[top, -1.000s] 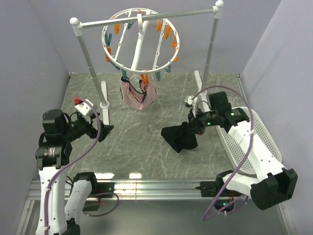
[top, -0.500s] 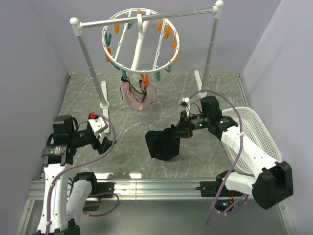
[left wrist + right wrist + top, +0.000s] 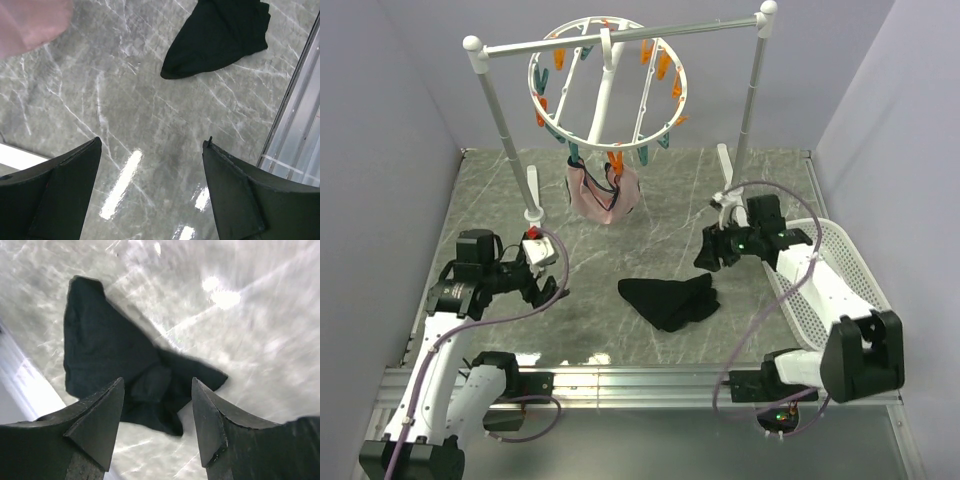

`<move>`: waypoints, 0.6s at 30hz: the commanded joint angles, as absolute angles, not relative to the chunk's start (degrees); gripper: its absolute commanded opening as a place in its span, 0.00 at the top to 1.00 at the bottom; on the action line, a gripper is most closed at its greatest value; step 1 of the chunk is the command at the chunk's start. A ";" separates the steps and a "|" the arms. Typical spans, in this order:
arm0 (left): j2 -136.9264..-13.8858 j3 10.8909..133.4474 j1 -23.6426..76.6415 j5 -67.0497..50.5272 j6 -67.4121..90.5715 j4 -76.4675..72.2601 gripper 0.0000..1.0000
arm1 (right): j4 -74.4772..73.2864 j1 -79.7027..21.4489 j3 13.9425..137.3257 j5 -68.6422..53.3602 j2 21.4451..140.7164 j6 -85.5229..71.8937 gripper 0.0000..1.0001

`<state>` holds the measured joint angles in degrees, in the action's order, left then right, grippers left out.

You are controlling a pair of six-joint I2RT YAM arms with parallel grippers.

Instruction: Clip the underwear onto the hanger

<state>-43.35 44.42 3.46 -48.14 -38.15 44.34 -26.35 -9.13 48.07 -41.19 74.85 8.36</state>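
The black underwear (image 3: 668, 298) lies crumpled on the marble table, near the front middle, with nothing holding it. It shows too in the left wrist view as the underwear (image 3: 220, 35) and below the right fingers as the underwear (image 3: 115, 355). My right gripper (image 3: 708, 250) hovers up and to the right of it, open and empty (image 3: 157, 380). My left gripper (image 3: 552, 287) stands open to its left, over bare table (image 3: 152, 141). The white ring hanger (image 3: 603, 100) with orange and teal pins hangs from the rail at the back.
A pink garment (image 3: 603, 195) hangs clipped under the hanger. The white-and-silver rail stand (image 3: 620, 35) spans the back. A white basket (image 3: 865, 270) lies at the right under my right arm. A metal rail (image 3: 620, 385) runs along the near edge.
My right gripper opened and let go of the underwear, which dropped onto the table. The right arm moved down. My left arm swung rightward toward the middle.
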 commanded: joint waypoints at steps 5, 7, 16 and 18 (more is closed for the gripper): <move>-44.47 43.59 3.52 -51.66 -12.88 27.79 0.14 | -32.95 -29.16 62.22 -26.73 70.92 20.40 0.39; -44.47 43.59 2.56 -53.43 -7.41 24.19 0.14 | -32.96 -36.60 63.28 -24.62 73.82 20.21 0.40; -42.10 44.12 -8.51 -58.62 14.06 13.45 0.12 | -32.95 -54.04 73.45 -8.62 93.41 18.81 0.36; -41.40 43.95 -9.14 -58.19 15.12 13.01 0.12 | -34.01 -56.06 78.89 -5.65 99.28 18.98 0.34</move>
<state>-42.50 42.83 -7.84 -55.31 8.08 17.34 -32.75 -53.91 70.61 -13.67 94.85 18.72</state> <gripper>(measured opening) 0.875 0.650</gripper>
